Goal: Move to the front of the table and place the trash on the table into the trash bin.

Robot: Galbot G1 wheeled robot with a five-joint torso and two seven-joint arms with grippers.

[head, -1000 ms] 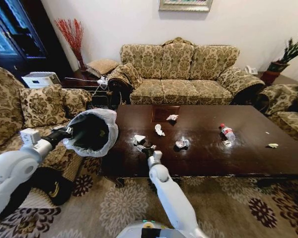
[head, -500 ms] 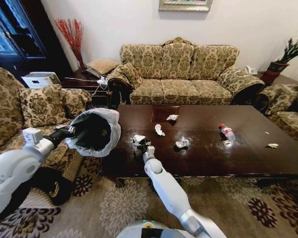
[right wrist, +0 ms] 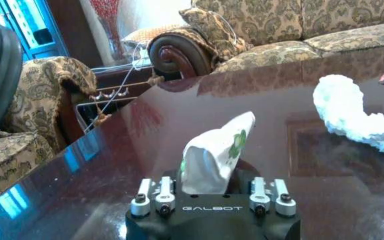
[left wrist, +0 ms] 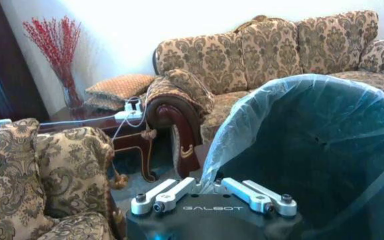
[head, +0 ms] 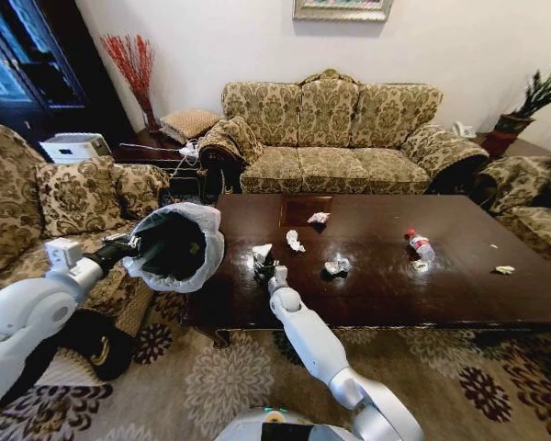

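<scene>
The step in hand is picking up a scrap for the bin; the right gripper (right wrist: pixel 209 192) is closing on a white wrapper scrap (right wrist: pixel 213 159), which stands up between its fingers on the table (head: pixel 459 294); the left gripper (left wrist: pixel 213 196) grasps the rim of the trash bin (head: pixel 173 246), tilted mouth-first toward the table's corner, off to the side of the right fingers; next, I judge, the scrap must travel over that mouth before release.
</scene>
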